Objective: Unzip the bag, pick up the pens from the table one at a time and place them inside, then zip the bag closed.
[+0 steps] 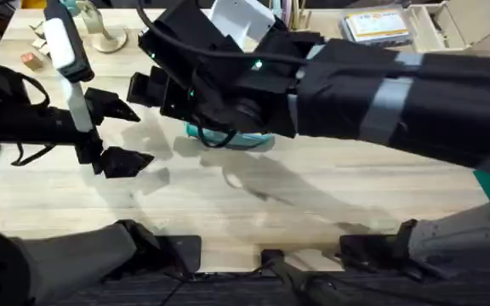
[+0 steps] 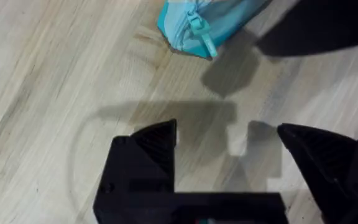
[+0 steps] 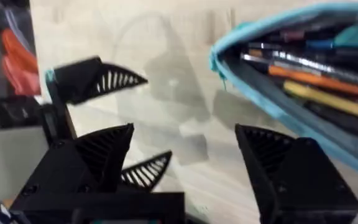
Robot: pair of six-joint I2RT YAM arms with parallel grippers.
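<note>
Both arms are black, with loose black cables; the right arm (image 1: 381, 93) has a grey band and small green lights.

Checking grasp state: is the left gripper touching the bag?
Apart. The left wrist view shows bare table between the open left gripper and the bag.

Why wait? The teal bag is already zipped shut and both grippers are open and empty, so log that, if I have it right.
Not quite. The bag is open, not zipped shut: the right wrist view looks into its mouth, with pens lying inside. The rest holds: the left gripper and right gripper are both open and empty.
</note>
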